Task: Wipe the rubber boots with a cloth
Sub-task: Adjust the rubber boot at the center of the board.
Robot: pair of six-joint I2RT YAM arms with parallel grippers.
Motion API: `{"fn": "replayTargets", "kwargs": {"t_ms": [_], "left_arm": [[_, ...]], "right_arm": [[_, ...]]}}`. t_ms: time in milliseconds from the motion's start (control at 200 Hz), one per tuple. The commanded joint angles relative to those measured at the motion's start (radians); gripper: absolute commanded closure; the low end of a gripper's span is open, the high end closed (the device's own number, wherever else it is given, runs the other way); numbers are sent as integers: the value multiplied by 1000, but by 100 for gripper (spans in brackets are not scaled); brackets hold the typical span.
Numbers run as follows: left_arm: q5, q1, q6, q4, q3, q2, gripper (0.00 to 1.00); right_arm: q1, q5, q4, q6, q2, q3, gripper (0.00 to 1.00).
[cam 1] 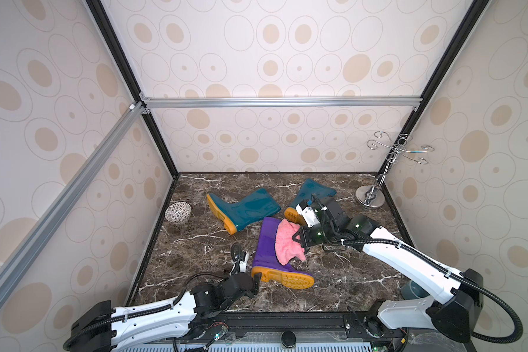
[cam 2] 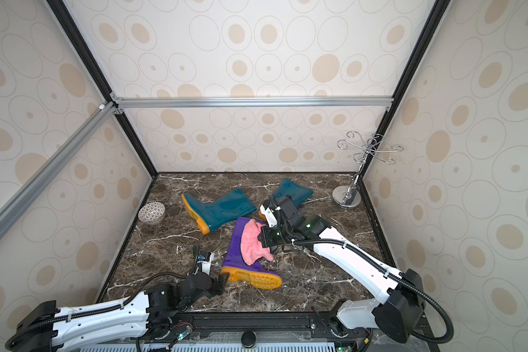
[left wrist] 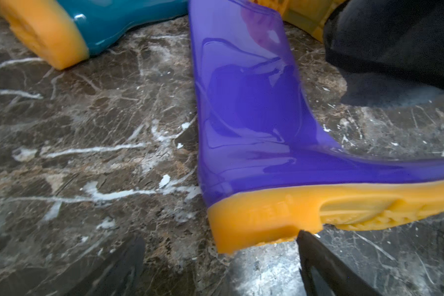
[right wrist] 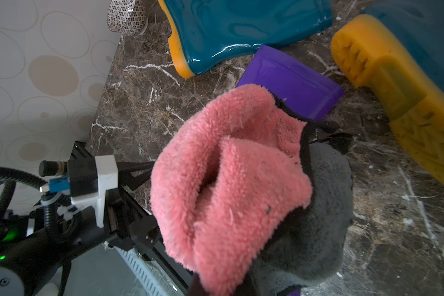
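Wiping step: the right claw [cam 1: 299, 239] grips the pink cloth [cam 1: 287, 243] on the shaft of the purple boot [cam 1: 267, 243], the left claw [cam 1: 256, 282] stands wide at its heel; the next move probably calls for stroking toward the sole.

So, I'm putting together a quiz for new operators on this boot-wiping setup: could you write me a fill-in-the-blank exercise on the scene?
1. The right gripper is shut on the pink cloth, which is draped over the ____ boot.
2. The left gripper, beside that boot's heel, has its jaws ____.
3. Farther back, ____ teal boots lie on the table.

Missing words: purple; open; two.
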Motion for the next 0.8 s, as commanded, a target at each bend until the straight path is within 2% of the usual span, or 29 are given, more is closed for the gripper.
{"fn": "replayTargets", "kwargs": {"t_ms": [0,50,105,185,260,330,375,445,475,505,585,680,795], "left_arm": [[84,5,27,-47,124,100,4],[112,1,-41,-82,161,148,4],[140,0,-115,-107,194,185,5],[120,0,-223,-185,256,228,1],[120,9,-296,-248,311,261,1],[119,12,-346,-281,343,282,16],[139,12,-391,-278,346,283,19],[165,12,-433,-241,335,274,14],[171,13,-452,-229,339,275,6],[167,13,-444,-219,356,282,2],[140,13,-404,-250,449,329,3],[175,11,-370,-229,517,412,4],[236,10,-337,-200,571,516,1]], "right_arm": [[-24,159,-65,-13,-44,92,100],[-48,247,-107,-14,-70,124,100],[-75,289,-124,-22,-92,143,100],[-137,261,-132,-25,-125,163,100],[-172,220,-133,-38,-141,177,100],[-177,219,-148,-54,-138,192,100],[-177,215,-153,-62,-131,196,100],[-178,196,-154,-70,-121,203,100],[-177,189,-159,-79,-113,214,100],[-177,190,-166,-86,-108,222,100],[-179,199,-181,-109,-105,249,100],[-181,207,-192,-130,-121,261,100],[-186,246,-223,-149,-143,281,100]]}}
